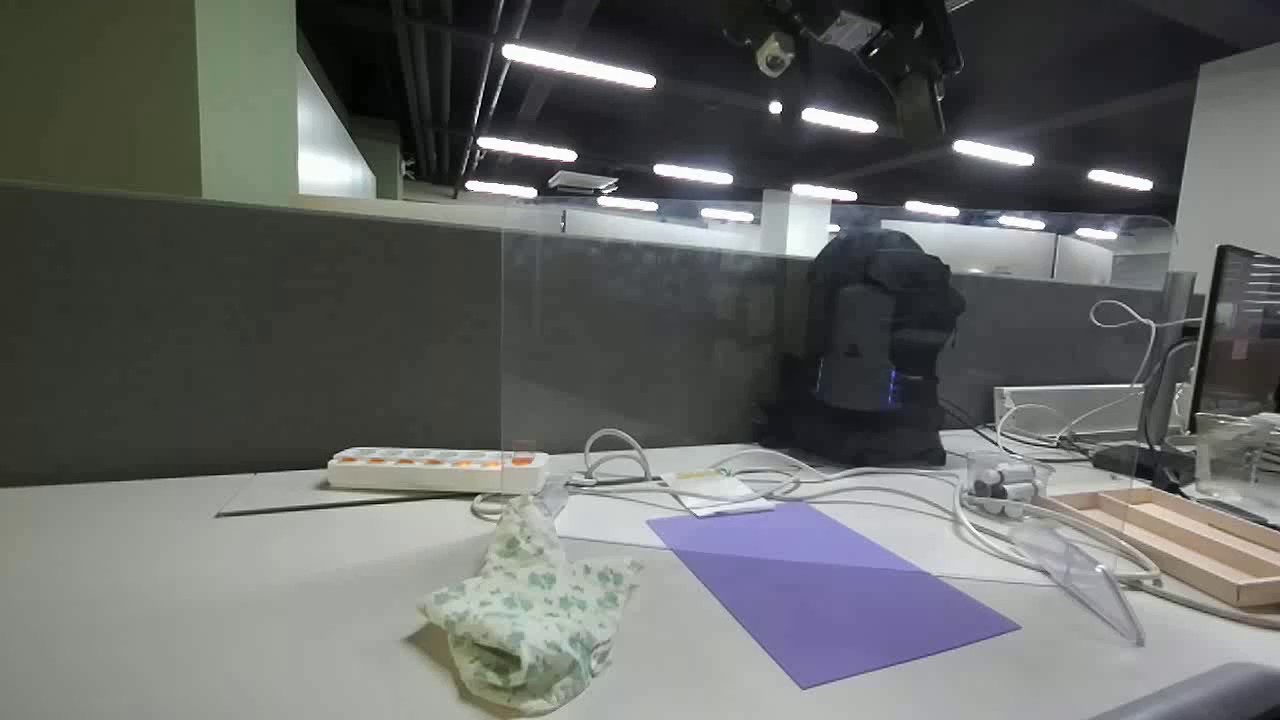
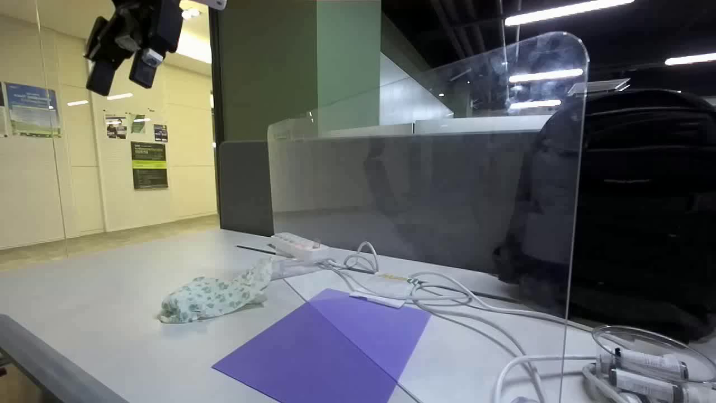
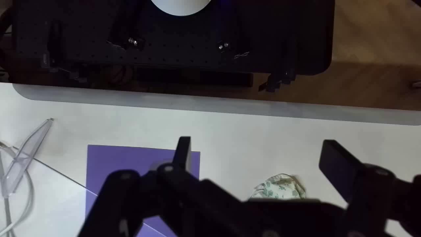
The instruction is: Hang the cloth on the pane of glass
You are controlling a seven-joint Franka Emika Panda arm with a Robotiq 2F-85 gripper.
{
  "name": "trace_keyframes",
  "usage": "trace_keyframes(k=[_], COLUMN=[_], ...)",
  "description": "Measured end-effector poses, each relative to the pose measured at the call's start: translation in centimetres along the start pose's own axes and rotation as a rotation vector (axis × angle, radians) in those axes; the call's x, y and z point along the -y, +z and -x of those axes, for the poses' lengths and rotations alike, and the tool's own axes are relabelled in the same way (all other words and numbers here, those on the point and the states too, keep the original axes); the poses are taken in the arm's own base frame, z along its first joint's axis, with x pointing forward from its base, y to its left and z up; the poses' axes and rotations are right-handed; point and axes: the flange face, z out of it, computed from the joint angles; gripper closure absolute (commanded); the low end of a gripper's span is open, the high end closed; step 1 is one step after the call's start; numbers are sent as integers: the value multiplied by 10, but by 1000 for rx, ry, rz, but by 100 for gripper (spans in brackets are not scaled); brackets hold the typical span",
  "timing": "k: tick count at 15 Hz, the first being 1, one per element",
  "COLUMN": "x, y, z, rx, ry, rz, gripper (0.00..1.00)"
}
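The pale mint-and-white floral cloth lies crumpled on the table in both exterior views (image 1: 540, 605) (image 2: 215, 296). Its far end is close to one clear foot of the pane; I cannot tell whether they touch. The clear pane of glass stands upright behind the cloth in both exterior views (image 1: 640, 330) (image 2: 425, 190). My gripper (image 2: 122, 78) is high above the table, open and empty. In the wrist view, its fingers (image 3: 256, 144) are wide apart, and part of the cloth (image 3: 278, 188) shows below between them, the rest hidden by the gripper.
A flat purple sheet (image 1: 830, 590) lies under and in front of the pane. A white power strip (image 1: 435, 470), loose cables (image 1: 850, 475), a clear cup of batteries (image 1: 1003, 485) and a wooden tray (image 1: 1190, 545) are around it. A grey partition (image 1: 250, 330) and black backpack (image 1: 880, 340) stand behind.
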Motion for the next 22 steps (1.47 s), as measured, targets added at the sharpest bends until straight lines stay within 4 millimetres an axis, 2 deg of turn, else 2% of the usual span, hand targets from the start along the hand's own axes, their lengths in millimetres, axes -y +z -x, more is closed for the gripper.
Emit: trace_keyframes(k=[13, 17, 22], x=[1, 20, 55], y=[0, 8, 47], z=[-1, -20, -57], rx=[-10, -159, -381], ry=[-2, -28, -85], rz=[4, 64, 160], gripper=[0, 0, 0])
